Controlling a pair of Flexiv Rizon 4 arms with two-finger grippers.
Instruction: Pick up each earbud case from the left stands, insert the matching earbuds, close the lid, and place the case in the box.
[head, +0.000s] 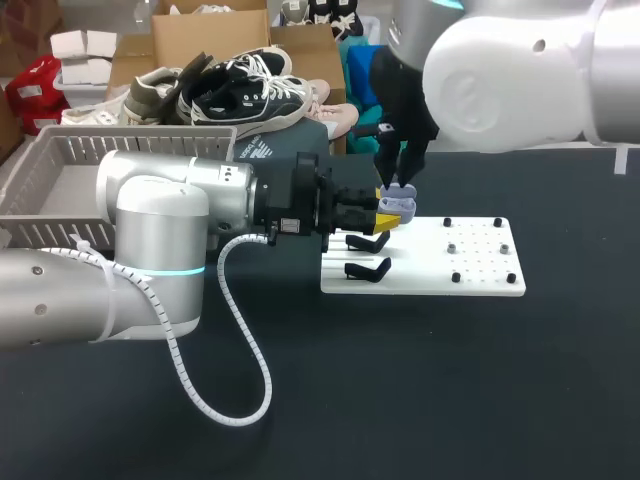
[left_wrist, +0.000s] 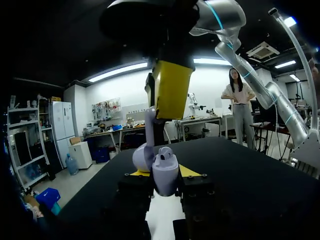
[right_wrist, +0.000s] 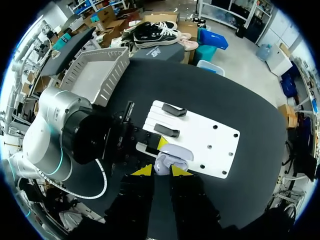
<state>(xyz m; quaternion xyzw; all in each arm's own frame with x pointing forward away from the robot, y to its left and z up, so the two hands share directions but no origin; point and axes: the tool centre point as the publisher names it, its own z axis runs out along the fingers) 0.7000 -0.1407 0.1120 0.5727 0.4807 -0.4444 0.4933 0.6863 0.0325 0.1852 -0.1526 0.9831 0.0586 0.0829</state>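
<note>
A lavender earbud case with its lid open is held just above the left end of the white stand plate, my left gripper shut on its sides. In the left wrist view the case sits between my black fingers and an earbud shows in it. My right gripper points straight down over the case, shut on a pale earbud by its stem. The right wrist view shows the case just ahead of my right gripper.
Two black stands stand bare on the plate's left part, and small black pegs dot its right part. A grey basket sits at the far left behind my left arm. Dark tabletop lies in front.
</note>
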